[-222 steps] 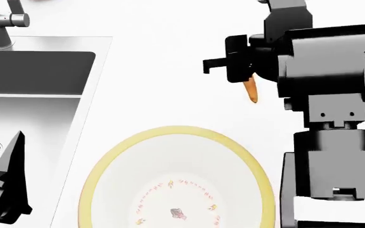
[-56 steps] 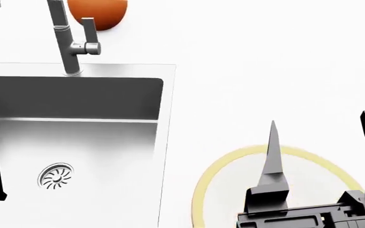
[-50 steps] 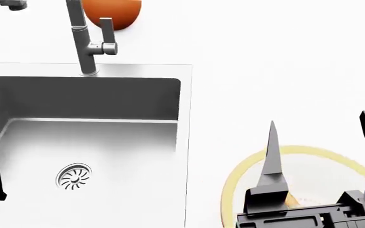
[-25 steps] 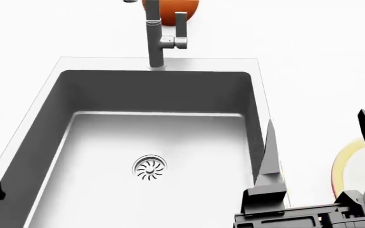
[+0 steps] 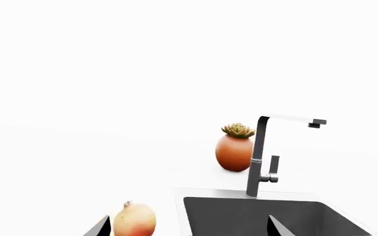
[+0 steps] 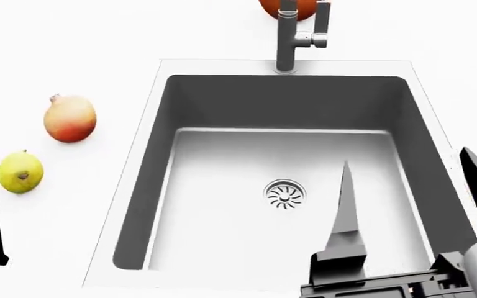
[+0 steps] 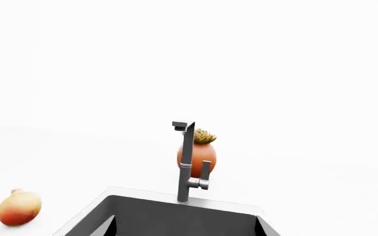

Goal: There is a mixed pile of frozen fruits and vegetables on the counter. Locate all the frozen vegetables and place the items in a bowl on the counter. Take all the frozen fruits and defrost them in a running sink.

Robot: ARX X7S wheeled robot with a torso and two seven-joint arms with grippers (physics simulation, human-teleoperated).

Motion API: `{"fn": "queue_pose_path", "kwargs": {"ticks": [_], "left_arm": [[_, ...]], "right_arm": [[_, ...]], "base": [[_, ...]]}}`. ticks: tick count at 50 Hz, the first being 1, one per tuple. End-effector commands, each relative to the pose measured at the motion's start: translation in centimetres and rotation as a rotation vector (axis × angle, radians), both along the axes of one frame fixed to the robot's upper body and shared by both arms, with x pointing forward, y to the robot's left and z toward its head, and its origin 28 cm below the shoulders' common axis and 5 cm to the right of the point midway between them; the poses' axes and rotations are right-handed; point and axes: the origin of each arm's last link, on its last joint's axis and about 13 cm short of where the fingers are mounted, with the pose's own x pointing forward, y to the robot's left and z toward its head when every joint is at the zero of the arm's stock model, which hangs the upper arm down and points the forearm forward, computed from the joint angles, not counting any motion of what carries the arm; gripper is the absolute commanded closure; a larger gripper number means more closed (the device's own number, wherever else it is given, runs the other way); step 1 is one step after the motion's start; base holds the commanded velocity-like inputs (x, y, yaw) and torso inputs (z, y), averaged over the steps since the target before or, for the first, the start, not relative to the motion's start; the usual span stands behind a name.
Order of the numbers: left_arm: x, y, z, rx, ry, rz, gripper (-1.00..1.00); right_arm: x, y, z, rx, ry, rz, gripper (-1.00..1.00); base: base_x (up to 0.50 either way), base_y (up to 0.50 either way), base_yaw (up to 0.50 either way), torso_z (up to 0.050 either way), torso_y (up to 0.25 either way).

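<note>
White counter (image 6: 72,56), sink (image 6: 222,180), two fruits beside

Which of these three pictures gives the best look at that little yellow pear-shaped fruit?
The head view. The yellow pear-shaped fruit lies whole and unblocked on the counter, just nearer the robot than the round yellow-to-red fruit. Neither wrist view shows the pear-shaped fruit at all; both catch only the round fruit.
</note>
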Motion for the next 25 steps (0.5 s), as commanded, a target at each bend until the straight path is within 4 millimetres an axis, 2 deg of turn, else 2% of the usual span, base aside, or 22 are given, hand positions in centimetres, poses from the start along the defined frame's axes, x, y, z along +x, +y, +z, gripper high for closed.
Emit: {"fn": "queue_pose_path", "kwargs": {"ticks": [1,13,25], "left_arm": [[-0.05,-0.03,0.12,0.002,0.001,-0.003,-1.0],[-0.21,-0.09,0.14,0.005,-0.001,-0.004,-1.0],[-0.14,-0.13,-0.01,0.006,0.006,0.001,-1.0]], "right_arm": [[-0.03,0.08,-0.11,-0.014,0.005,-0.002,-1.0],[0.03,0.03,-0.11,-0.008,0.007,-0.009,-1.0],[0.01,0.04,-0.13,0.001,0.011,-0.006,-1.0]], "base": [[0.12,0.5,0.0,0.0,0.0],[0.13,0.5,0.0,0.0,0.0],[-0.04,0.5,0.0,0.0,0.0]]}}
